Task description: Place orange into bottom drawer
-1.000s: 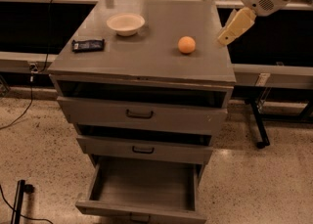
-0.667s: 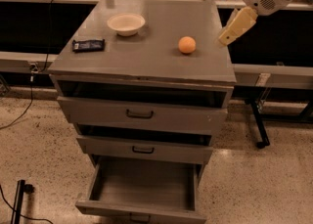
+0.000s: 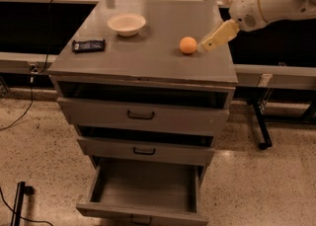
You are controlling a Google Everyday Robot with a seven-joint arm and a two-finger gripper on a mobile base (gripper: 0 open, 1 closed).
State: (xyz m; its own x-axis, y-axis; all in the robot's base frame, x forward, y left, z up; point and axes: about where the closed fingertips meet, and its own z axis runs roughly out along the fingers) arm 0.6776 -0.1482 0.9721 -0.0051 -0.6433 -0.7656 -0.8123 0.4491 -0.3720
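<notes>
Cabinet (image 3: 148, 59): upper two drawers slightly out, contents hidden. Bottom drawer (image 3: 143, 213) is pulled well out and its tray looks empty, ready to receive. Gripper (image 3: 205, 45) sits low over the cabinet top, just right of the orange; it's fully open. Bowl (image 3: 126, 28) at back left, empty. Orange (image 3: 188, 45) lies loose on the top, right of centre. Risk: a sideways nudge from the gripper could roll it away, maybe off the edge.
</notes>
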